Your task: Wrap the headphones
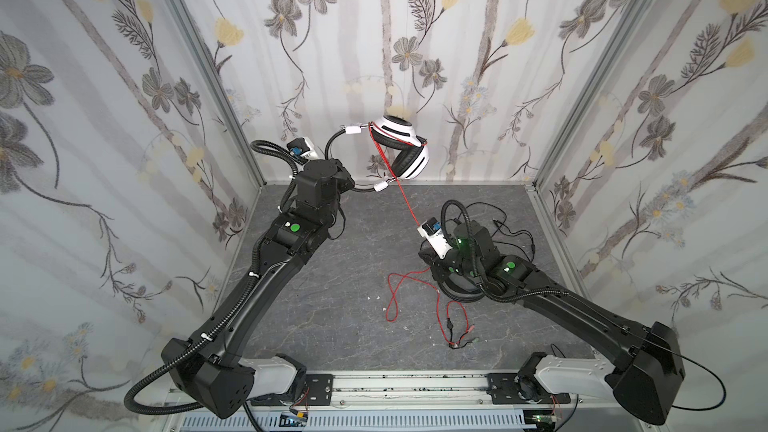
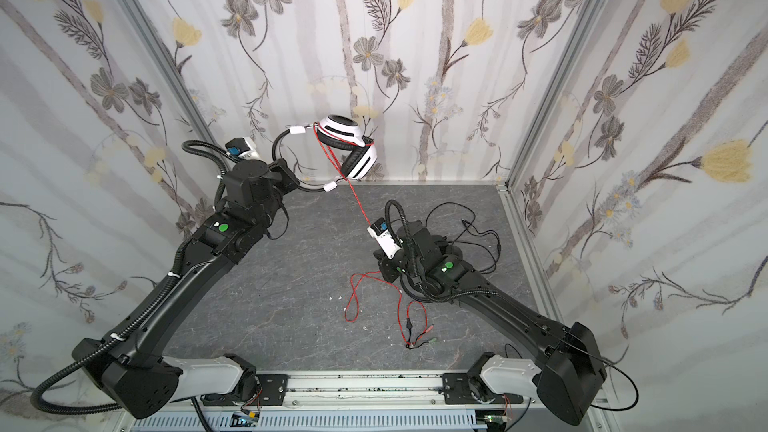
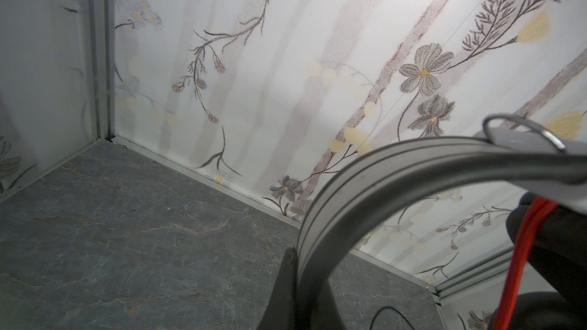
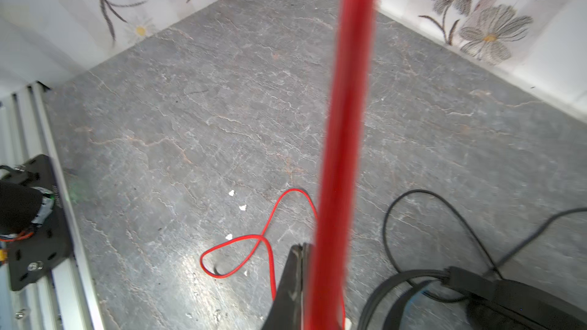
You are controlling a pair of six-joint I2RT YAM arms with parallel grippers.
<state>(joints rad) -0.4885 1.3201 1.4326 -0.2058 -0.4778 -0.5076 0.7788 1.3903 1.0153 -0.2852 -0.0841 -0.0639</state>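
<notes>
The white headphones (image 1: 400, 146) (image 2: 350, 147) with black ear pads hang in the air near the back wall. My left gripper (image 1: 353, 187) (image 3: 298, 280) is shut on their headband (image 3: 365, 185). Their red cord (image 1: 405, 201) (image 2: 355, 197) loops over the ear cups and runs taut down to my right gripper (image 1: 426, 257) (image 4: 306, 280), which is shut on it. The rest of the red cord (image 1: 392, 297) lies slack on the table, ending in plugs (image 1: 461, 342). The black headphones (image 1: 461, 284) (image 4: 508, 300) lie on the table, mostly hidden under my right arm.
The black cord (image 1: 511, 230) (image 4: 422, 204) sprawls in loops on the grey table (image 1: 332, 284) behind my right wrist. Floral walls close in the back and both sides. A metal rail (image 1: 395, 384) runs along the front edge. Small white specks (image 4: 241, 207) dot the table.
</notes>
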